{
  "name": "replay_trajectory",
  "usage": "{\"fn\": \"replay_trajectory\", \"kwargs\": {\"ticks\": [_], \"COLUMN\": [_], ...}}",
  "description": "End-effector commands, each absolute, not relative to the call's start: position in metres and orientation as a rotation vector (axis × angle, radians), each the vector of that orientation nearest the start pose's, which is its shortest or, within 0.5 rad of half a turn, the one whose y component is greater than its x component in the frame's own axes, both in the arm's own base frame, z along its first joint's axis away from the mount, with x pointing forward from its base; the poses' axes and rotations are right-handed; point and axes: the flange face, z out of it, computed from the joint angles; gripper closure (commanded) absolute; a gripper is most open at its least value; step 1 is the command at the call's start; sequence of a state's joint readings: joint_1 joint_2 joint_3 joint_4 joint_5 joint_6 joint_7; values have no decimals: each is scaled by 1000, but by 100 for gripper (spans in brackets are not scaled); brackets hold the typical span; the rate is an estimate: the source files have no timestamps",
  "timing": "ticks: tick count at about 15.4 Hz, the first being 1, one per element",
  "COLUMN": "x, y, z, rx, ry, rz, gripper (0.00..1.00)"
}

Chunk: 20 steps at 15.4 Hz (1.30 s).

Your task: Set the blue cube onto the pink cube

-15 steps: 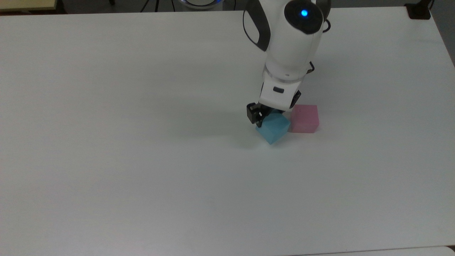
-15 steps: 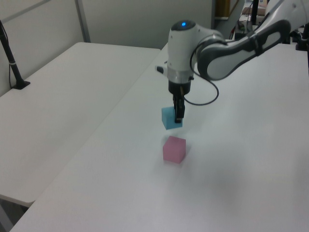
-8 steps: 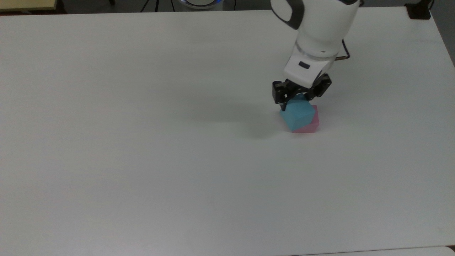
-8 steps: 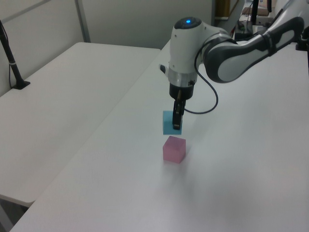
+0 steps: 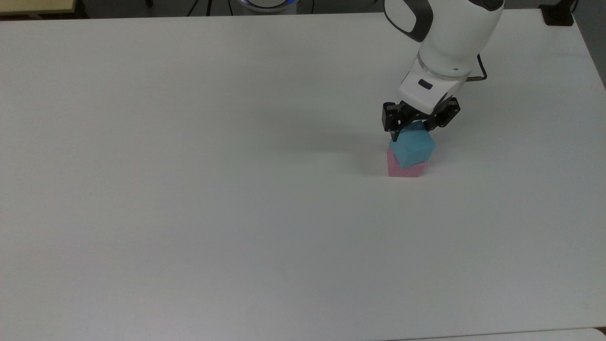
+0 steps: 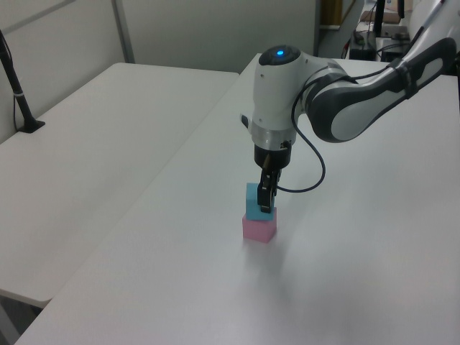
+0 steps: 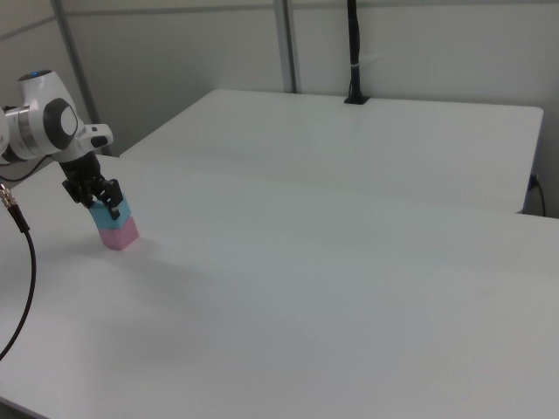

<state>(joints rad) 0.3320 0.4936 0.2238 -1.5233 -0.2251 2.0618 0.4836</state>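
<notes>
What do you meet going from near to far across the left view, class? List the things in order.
Pink cube → blue cube resting on it, held by the pincer → the white arm reaching back → the second table at the left view's left.

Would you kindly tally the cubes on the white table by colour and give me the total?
Blue cube: 1, sitting on the pink one, with the pincer closed on it.
Pink cube: 1, resting on the table.
Total: 2 cubes.
</notes>
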Motion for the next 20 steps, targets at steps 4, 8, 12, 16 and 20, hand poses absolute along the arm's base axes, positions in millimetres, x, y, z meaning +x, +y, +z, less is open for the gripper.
{"fn": "replay_trajectory", "kwargs": {"ticks": [4, 8, 12, 16, 20], "x": [607, 610, 604, 593, 581], "y": [328, 254, 124, 36, -2], "z": [420, 494, 561, 581, 595], "rx": [-3202, -3221, -3192, -3216, -3219], "ry": [-185, -219, -187, 41, 153], "rz": [-161, -154, -47, 38, 65], "gripper": [0, 0, 0, 0, 0]}}
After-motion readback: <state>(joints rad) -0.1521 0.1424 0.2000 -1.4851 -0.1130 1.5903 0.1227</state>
